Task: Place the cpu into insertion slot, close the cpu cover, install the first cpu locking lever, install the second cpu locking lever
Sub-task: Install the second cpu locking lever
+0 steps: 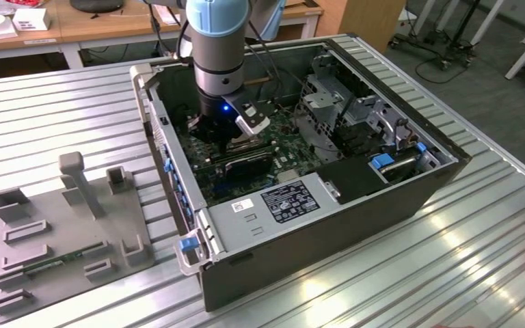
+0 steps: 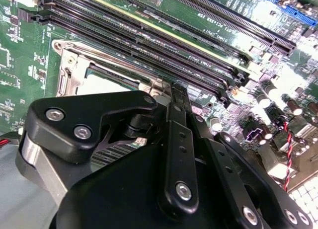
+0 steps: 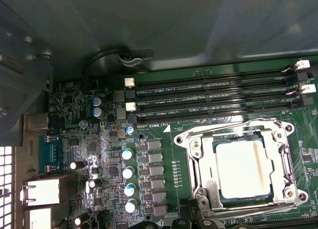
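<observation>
Fingers: we see the black gripper (image 2: 174, 97) in the second wrist view with its linkage bars drawn together to a narrow point just over the socket's edge. They look closed or nearly so, with nothing visibly held, though we cannot see the tips.

CPU: the small flat square pale silver-tan chip (image 3: 244, 168) already lies seated in the square silver-rimmed insertion slot (image 3: 198, 162) in the first wrist view.

Cover: the thin silvery square metal frame plate (image 3: 278, 139) appears to lie down around the chip, which shows through its cut-out middle; we judge the cover closed.

Levers: we cannot tell them apart from the socket's metalwork, nor whether they are latched.

Key relation: the socket sits directly beneath and just ahead of the fingers, their tip near the rim on the side facing the memory slots.

Edges and room: the long black memory slots (image 3: 213, 97) run parallel just beside the socket; the green motherboard (image 3: 164, 139) lies deep inside the open dark computer case (image 1: 354, 219) on the ribbed metal tabletop (image 1: 52, 109), so the walls hem the arm in.
</observation>
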